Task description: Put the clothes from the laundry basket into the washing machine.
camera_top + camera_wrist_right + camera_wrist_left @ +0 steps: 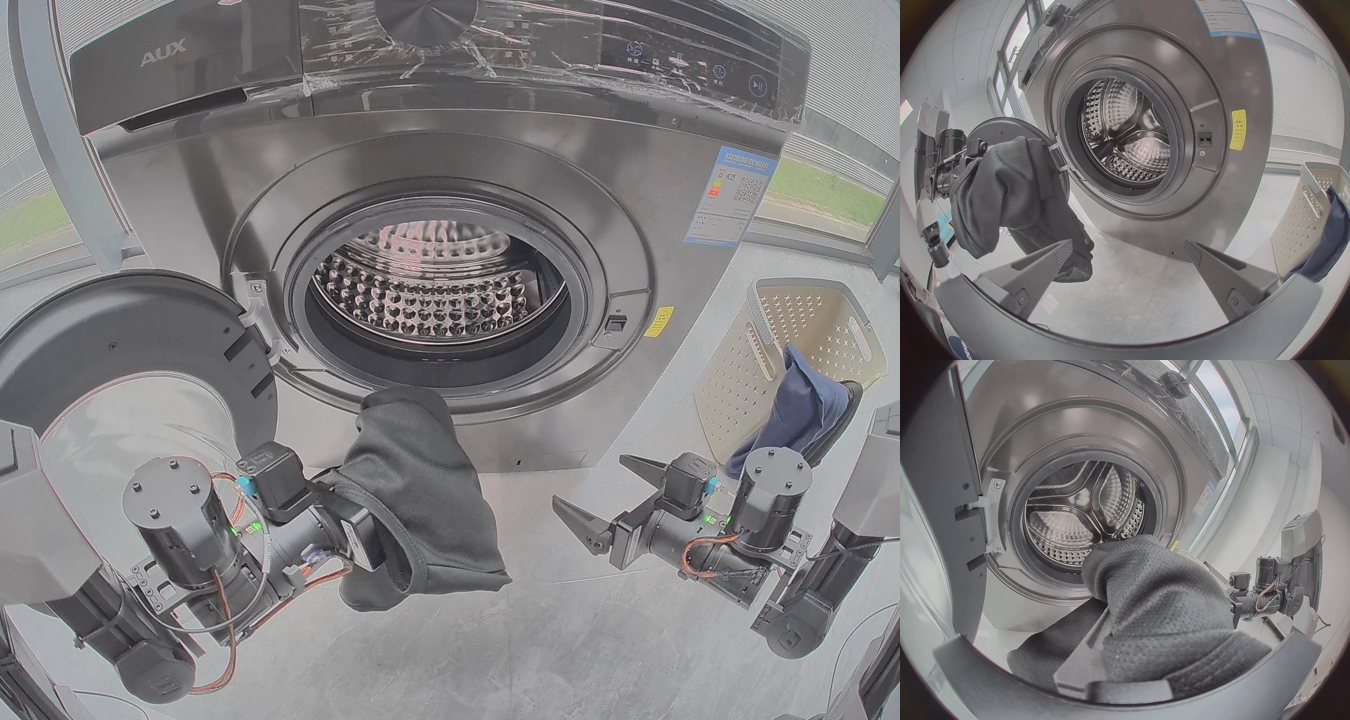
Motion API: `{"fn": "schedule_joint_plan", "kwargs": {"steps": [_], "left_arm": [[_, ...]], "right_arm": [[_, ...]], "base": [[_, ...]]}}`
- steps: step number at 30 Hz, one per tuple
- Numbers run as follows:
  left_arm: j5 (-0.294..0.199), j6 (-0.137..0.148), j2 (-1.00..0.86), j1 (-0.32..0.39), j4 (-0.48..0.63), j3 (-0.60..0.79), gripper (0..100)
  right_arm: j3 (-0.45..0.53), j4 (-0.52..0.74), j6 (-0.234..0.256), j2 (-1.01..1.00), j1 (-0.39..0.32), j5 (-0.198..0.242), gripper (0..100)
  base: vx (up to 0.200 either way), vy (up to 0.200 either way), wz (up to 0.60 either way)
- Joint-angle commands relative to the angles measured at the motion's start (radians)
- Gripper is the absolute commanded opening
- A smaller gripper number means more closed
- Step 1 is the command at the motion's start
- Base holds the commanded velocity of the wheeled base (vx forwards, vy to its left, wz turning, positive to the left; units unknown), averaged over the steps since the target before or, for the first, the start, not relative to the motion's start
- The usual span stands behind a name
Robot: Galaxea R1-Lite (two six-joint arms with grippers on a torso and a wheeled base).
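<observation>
Fingers of the left gripper clamp a sagging dark grey knit garment that may snag the rim of the silver washing machine; those of the right gripper stand splayed

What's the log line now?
left gripper: shut on dark garment, before open washer | right gripper: open, empty | drum: empty | blue garment: draped over basket rim

Left hand mostly buried under the dark grey garment it grips, laundry basket inside masked by a navy garment, washing machine top cropped in head view, open door cut at the edge, sticker print too small to read
</observation>
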Motion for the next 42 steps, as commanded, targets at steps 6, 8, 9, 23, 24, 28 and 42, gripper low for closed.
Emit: {"fn": "schedule_joint_plan", "kwargs": {"steps": [6,8,9,23,24,28,42], "left_arm": [[0.002,0.003,-0.005,-0.017,-0.001,0.014,0],[0.003,0.003,-0.006,-0.017,-0.001,0.013,0],[0.003,0.005,-0.005,-0.017,0.001,0.013,0],[0.003,0.003,0.006,-0.017,-0.001,0.022,0],[0.002,0.003,0.006,-0.018,-0.001,0.025,0],[0.002,0.003,0.006,-0.017,-0.001,0.027,0],[0.003,0.014,0.02,-0.018,-0.001,0.025,0]], "right_arm": [[0.002,0.0,0.001,0.008,0.002,0.0,100],[0.002,0.0,0.001,0.008,0.002,0.0,100],[0.004,0.0,0.001,0.008,0.002,0.0,100],[0.007,0.0,0.001,0.007,0.004,0.0,100],[0.007,0.0,0.001,0.007,0.004,0.0,100],[0.007,0.0,0.001,0.007,0.004,0.0,100],[0.007,0.0,0.001,0.007,0.011,-0.001,100]], "base": [[0.0,0.0,0.0],[0.0,0.0,0.0],[0.0,0.0,0.0],[0.129,0.0,0.0],[0.0,0.0,0.0],[0.0,0.0,0.0],[0.157,0.0,0.0]]}}
